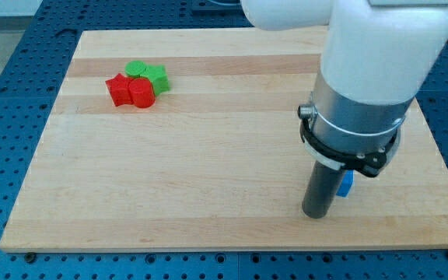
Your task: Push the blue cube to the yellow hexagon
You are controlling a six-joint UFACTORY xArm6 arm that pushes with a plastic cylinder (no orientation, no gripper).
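1. At the view's far left, a blue perforated bench (22,70) shows around the wooden board (208,155), whose left edge slants from the upper left down to the lower left corner.
2. In the board's upper left sits a tight cluster of four blocks, all touching or nearly so: a red star-shaped block (118,89), a red block (141,93) of rounded shape just to its right, a green round block (137,68) behind them, and a green star-like block (158,78) at the cluster's right.
3. The cluster lies well apart from the rod and close to the board's top and left edges.
4. From the cluster rightward, the middle of the board is bare wood, a broad stretch running to the rod.
5. At the lower right, the dark rod comes down from the arm's grey and white housing (364,85); my tip (314,215) rests near the board's bottom edge.
6. The blue cube (347,183) is just right of the rod, touching or nearly touching it; only a sliver shows, the rest hidden by the rod and the black collar above.
7. There is no pincer on this arm, only the rod.
8. The yellow hexagon cannot be seen; the arm covers much of the board's right side.
9. Right of the cube, a strip of board remains before the right edge.
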